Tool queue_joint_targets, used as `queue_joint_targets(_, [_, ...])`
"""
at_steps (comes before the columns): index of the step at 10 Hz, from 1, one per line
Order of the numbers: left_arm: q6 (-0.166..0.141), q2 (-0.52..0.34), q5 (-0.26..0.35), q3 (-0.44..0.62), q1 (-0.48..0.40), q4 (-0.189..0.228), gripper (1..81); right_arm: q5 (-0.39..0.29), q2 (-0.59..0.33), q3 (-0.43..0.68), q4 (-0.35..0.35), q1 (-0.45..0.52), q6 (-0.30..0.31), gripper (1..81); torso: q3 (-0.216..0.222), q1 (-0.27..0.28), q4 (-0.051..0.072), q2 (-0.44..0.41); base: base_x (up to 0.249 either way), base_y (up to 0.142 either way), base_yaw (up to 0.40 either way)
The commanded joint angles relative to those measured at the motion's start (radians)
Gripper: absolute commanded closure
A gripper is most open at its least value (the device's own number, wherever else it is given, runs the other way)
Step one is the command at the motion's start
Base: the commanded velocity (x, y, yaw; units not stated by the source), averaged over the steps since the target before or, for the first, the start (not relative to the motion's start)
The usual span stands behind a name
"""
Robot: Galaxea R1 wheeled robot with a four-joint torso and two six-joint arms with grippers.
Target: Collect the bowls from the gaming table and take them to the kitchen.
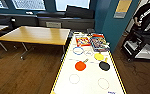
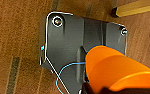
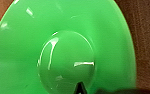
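Note:
An orange bowl (image 2: 116, 67) looms large in the left wrist view, hanging above the brown wooden floor with my left gripper (image 2: 101, 89) shut on its edge. A lime green bowl (image 3: 63, 50) takes up most of the right wrist view, bottom towards the camera, and my right gripper (image 3: 80, 89) is shut on its rim over the floor. In the head view the gaming table (image 1: 91, 82) stretches ahead: a long white top with a yellow-and-black edge and thin drawn circles.
On the gaming table lie board-game boxes (image 1: 92, 42), a blue ring (image 1: 78, 50) and red (image 1: 80, 65), yellow (image 1: 99, 56) and black (image 1: 104, 65) paddles. A wood-topped table (image 1: 36, 35) stands to the left. A person (image 1: 146, 12) stands by a dark cart (image 1: 141, 45) at the right.

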Motion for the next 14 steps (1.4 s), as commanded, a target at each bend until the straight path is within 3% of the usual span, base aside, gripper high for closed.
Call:
queue_joint_targets(1, [0.075,0.022,0.058,-0.034,0.029,-0.061,81.1,-0.061,0.009,-0.046,-0.022,-0.027,-0.002,81.1,0.000,0.000,0.000,0.000,0.000,0.000,0.000])
queue_joint_targets(2, [0.120,0.053,0.056,-0.081,0.052,-0.095,81.1,-0.061,0.028,-0.074,-0.022,-0.034,-0.002,81.1,0.000,0.000,0.000,0.000,0.000,0.000,0.000])
queue_joint_targets(4, [0.262,0.108,0.050,-0.180,0.083,-0.235,81.1,-0.063,0.060,-0.121,-0.022,-0.048,-0.002,81.1,0.000,0.000,0.000,0.000,0.000,0.000,0.000])
queue_joint_targets(5, [0.308,0.127,0.049,-0.207,0.101,-0.275,81.1,-0.066,0.078,-0.146,-0.022,-0.054,-0.002,81.1,0.000,0.000,0.000,0.000,0.000,0.000,0.000])
queue_joint_targets(6, [0.322,0.147,0.047,-0.236,0.118,-0.279,81.1,-0.081,0.097,-0.173,-0.022,-0.054,-0.002,81.1,0.000,0.000,0.000,0.000,0.000,0.000,0.000])
queue_joint_targets(9, [0.325,0.254,0.047,-0.428,0.150,-0.269,81.1,-0.096,0.147,-0.240,-0.029,-0.062,-0.004,81.1,0.000,0.000,0.000,0.000,0.000,0.000,0.000])
queue_joint_targets(11, [0.339,0.268,0.039,-0.444,0.155,-0.220,81.1,-0.096,0.175,-0.275,-0.036,-0.065,-0.004,81.1,0.001,-0.001,0.000,0.000,0.000,0.000,0.000])
queue_joint_targets(12, [0.340,0.269,-0.009,-0.445,0.166,-0.174,81.1,-0.096,0.184,-0.287,-0.036,-0.067,-0.004,81.1,0.001,-0.001,0.000,0.000,0.000,0.000,0.000])
queue_joint_targets(13, [0.342,0.272,-0.066,-0.450,0.178,-0.154,81.1,-0.096,0.192,-0.296,-0.036,-0.070,-0.004,81.1,0.001,-0.001,0.000,-0.001,0.000,0.000,0.000])
queue_joint_targets(14, [0.342,0.286,-0.071,-0.454,0.181,-0.149,81.1,-0.096,0.199,-0.307,-0.036,-0.071,-0.004,81.1,0.001,-0.001,0.000,-0.001,0.000,0.000,0.000])
